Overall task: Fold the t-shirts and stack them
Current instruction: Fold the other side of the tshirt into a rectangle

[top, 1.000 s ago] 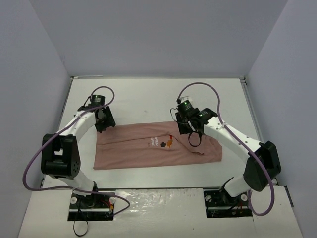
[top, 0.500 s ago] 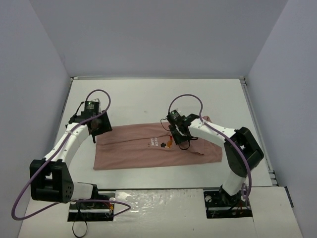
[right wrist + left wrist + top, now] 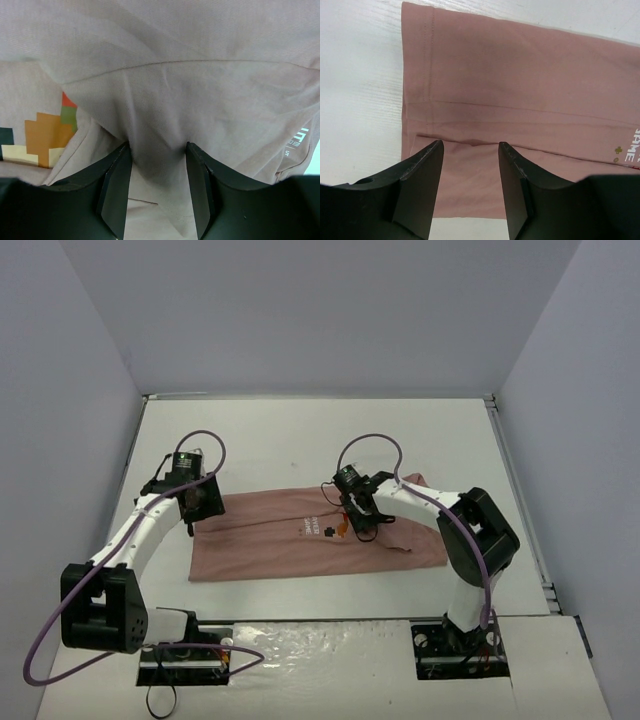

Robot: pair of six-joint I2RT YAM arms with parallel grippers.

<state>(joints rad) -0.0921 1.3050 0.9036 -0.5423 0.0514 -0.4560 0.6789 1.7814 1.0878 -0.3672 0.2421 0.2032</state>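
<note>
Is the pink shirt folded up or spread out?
Partly folded: the t-shirt lies as a long flat strip on the table, with layered edges showing in the left wrist view.

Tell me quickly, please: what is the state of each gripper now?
Left gripper: open, holding nothing, above the t-shirt.
Right gripper: open, t-shirt cloth between its jaws, not clamped.

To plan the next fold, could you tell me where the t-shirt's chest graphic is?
In the top view, the chest graphic sits near the middle of the t-shirt, beside the right gripper.
</note>
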